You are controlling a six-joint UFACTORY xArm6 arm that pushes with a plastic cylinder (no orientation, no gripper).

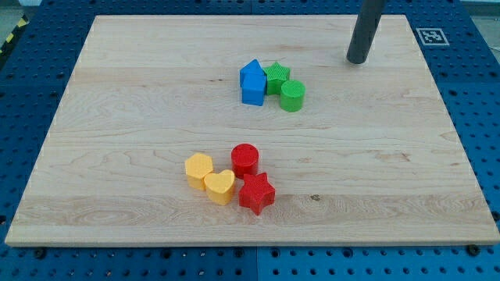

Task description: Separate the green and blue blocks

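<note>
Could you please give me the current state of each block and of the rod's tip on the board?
my tip: clear of all blocks, toward the view's top right
blue blocks: touching the green star
green star: wedged between blue and the cylinder
green cylinder: upright
red cylinder: upright
red star: flat
yellow blocks: touching each other

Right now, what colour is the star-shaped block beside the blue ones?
Green star; camera view.

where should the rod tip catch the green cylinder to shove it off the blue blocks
There is nothing to grip with, so push. Set my tip on the green cylinder's left face, in the notch under the green star, beside the blue blocks, then slide toward the view's right. Its round side may roll off the tip, so aim through its centre.
</note>
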